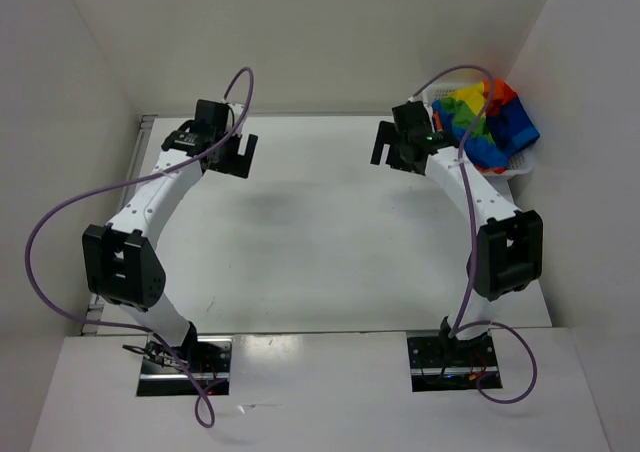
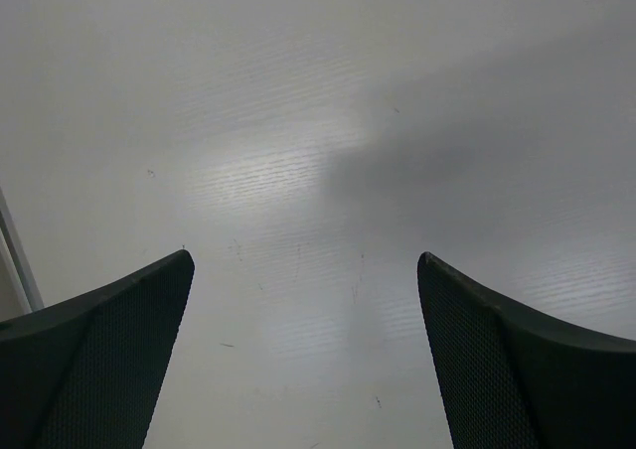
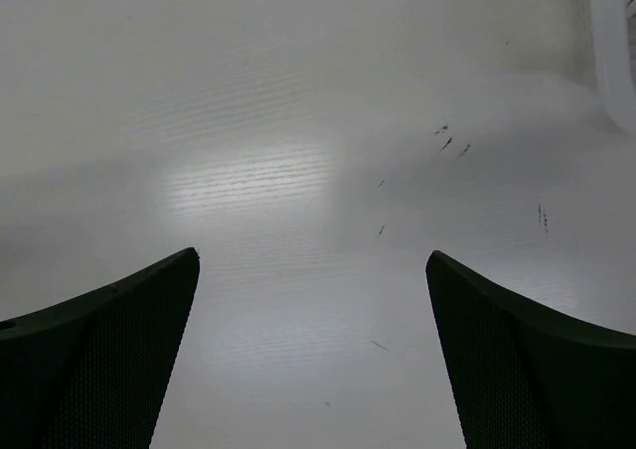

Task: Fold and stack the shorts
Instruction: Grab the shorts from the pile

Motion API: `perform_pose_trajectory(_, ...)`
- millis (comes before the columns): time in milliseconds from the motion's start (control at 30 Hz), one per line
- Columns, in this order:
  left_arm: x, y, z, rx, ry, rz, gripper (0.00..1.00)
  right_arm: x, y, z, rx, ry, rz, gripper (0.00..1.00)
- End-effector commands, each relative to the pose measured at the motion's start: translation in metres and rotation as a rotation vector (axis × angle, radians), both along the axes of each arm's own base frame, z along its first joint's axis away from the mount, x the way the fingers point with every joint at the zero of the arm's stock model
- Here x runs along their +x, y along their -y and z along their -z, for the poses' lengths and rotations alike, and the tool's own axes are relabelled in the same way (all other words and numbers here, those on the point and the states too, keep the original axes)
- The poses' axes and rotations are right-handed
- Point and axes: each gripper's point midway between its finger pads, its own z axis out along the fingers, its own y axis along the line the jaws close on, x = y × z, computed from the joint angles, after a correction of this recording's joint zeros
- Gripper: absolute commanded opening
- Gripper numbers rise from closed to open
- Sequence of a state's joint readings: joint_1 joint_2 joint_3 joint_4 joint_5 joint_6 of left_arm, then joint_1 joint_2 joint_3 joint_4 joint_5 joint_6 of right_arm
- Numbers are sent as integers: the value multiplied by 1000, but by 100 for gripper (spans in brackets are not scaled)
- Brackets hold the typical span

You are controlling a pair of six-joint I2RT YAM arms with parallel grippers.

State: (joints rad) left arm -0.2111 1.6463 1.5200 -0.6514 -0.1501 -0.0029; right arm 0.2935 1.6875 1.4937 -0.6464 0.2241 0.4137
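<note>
While the shorts (image 1: 485, 122) lie bunched in the basket (image 1: 522, 166) at the far right corner, both arms hover over the table (image 1: 300, 242) holding nothing

Left gripper (image 1: 236, 154) and right gripper (image 1: 393, 152) each have their fingers spread wide apart above the white surface; the right one is just beside the basket, the left well apart from it. Fetching the shorts out looks like the step in hand, and the right arm is better placed: swing over the rim, come down on top of the heap, pinch one fold of cloth, and lift clear before carrying it to mid-table, where the left can help spread it flat
</note>
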Motion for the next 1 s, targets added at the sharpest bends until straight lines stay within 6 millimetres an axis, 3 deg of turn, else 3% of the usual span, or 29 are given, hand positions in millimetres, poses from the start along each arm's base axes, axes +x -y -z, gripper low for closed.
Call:
perform_pose_trajectory(0, 1, 6, -3, -29, 11, 25, 100, -2, 11, -5, -12, 31, 47, 100)
perform_pose_trajectory(67, 1, 7, -3, -36, 9, 31, 100, 3, 22, -24, -40, 126, 87, 100)
perform_pose_trajectory(100, 1, 7, -3, -36, 9, 31, 100, -1, 29, -21, -60, 134, 109, 100)
perform_pose_trajectory(200, -1, 11, 5, -47, -13, 44, 100, -3, 41, -41, -79, 227, 154, 100)
perform_pose_trajectory(400, 0, 18, 5, -79, -11, 73, 100, 19, 83, -62, -46, 239, 192, 100)
perform_pose_trajectory(433, 2, 19, 0, -82, 1, 74, 100, 23, 106, -69, -25, 255, 248, 99)
perform_pose_trajectory(500, 2, 19, 1, -80, -9, 73, 100, 33, 115, -75, 70, 278, 229, 93)
perform_pose_trajectory(600, 1, 19, 3, -78, -18, 73, 100, 38, 160, -86, 44, 352, 351, 91)
perform_pose_trajectory(633, 0, 19, 3, -78, -19, 73, 100, 39, 169, -78, 34, 335, 373, 91)
perform_pose_trajectory(667, 0, 19, 3, -78, -19, 73, 100, 43, 188, -86, 49, 347, 431, 91)
perform_pose_trajectory(700, 0, 18, -1, -80, -10, 73, 100, 47, 199, -57, 38, 255, 456, 91)
perform_pose_trajectory(733, -2, 18, 4, -78, -21, 73, 100, 56, 210, -67, 47, 264, 483, 91)
perform_pose_trajectory(767, -4, 18, 5, -76, -30, 73, 100, 60, 223, -57, 48, 232, 516, 91)
perform_pose_trajectory(800, -4, 18, 5, -76, -31, 73, 100, 69, 228, -31, 52, 170, 518, 86)
perform_pose_trajectory(833, -7, 17, 5, -76, -32, 72, 100, 79, 230, -36, 52, 181, 518, 81)
perform_pose_trajectory(900, -9, 15, 6, -68, -40, 66, 100, 92, 235, -16, 45, 146, 540, 77)
perform_pose_trajectory(967, -11, 14, 4, -67, -40, 66, 100, 103, 244, -18, 47, 159, 563, 72)
